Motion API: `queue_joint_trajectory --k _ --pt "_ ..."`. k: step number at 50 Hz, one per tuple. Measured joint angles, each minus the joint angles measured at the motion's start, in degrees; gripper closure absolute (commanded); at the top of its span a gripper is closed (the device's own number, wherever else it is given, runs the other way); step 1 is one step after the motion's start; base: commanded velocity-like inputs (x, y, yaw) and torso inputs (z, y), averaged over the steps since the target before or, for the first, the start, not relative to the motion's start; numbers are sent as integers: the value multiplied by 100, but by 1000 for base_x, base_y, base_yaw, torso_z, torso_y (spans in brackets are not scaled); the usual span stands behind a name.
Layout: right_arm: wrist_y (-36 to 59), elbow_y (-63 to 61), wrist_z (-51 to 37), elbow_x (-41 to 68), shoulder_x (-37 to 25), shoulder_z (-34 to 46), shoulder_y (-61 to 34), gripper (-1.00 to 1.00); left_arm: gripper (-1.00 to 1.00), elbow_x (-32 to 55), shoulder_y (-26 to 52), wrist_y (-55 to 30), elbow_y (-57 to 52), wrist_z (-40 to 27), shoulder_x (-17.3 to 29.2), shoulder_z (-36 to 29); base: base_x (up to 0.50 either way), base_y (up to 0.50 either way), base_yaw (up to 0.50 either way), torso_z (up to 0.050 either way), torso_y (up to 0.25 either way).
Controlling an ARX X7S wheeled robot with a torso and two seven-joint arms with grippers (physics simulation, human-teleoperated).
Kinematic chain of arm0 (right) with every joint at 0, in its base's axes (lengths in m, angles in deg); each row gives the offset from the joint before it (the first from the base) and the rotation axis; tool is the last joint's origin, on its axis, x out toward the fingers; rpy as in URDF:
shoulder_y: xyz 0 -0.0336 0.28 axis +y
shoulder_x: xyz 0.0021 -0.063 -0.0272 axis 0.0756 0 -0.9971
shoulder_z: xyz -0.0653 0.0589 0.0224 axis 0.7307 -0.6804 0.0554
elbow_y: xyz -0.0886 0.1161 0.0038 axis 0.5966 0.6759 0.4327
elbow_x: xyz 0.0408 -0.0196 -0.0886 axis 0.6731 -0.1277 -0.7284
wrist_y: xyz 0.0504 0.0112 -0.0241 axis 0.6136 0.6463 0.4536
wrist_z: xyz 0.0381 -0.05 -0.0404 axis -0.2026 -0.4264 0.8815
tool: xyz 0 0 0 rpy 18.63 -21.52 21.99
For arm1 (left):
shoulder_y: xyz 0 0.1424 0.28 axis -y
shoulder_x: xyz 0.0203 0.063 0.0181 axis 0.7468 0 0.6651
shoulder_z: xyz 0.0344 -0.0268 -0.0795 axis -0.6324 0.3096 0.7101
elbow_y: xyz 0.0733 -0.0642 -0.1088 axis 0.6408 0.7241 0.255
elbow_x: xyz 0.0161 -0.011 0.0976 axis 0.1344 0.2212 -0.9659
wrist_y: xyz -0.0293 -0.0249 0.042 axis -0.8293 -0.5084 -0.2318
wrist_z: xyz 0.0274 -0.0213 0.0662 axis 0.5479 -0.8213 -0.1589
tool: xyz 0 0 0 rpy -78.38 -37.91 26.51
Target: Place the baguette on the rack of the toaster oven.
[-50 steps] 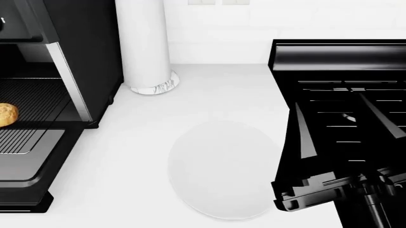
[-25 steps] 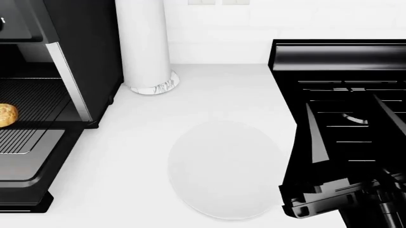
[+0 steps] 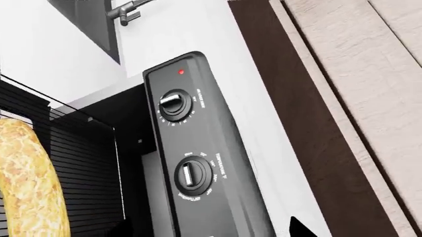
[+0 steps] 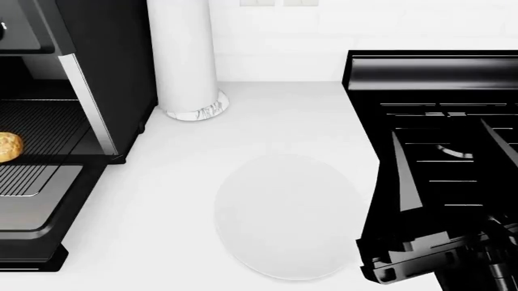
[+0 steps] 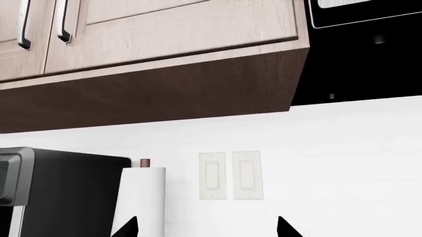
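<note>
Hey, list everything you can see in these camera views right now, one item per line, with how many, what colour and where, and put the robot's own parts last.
baguette: one, golden brown, lying on the rack inside the toaster oven.
rack: one, black wire, in the oven cavity.
toaster oven: one, black with silver trim, door dropped open, counter's left.
knobs: two, black, on the oven's control panel.
paper towel roll: one, white, upright beside the oven.
plate: one, white, bare, mid-counter.
stove: one, black, counter's right.
wall switches: two, white, on the backsplash.
cabinets: light wood, above.
right gripper: one, black, fingers spread, over the stove.
left gripper: one, black, just showing by the oven's control panel.
</note>
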Motion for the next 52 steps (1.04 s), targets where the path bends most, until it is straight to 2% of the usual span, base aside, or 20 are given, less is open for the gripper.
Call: queue_joint_trajectory --k 13,30,44,52 --pt "72 -42 3 34 19 -6 -34 -100 -100 -536 343 -25 -530 0 -73 -759 0 0 0 0 0" --pt "157 -106 -25 39 28 0 -62 -100 -100 -1118 428 -154 -1087 0 -332 -1402 0 0 0 0 0" --pt "208 -123 -36 48 48 5 -92 -100 -100 -1499 390 -203 -1340 1 -546 -1755 0 0 0 0 0" --pt "184 -160 -45 42 -16 12 -88 -100 -100 -1752 183 -378 -1451 1 -574 -1707 0 0 0 0 0"
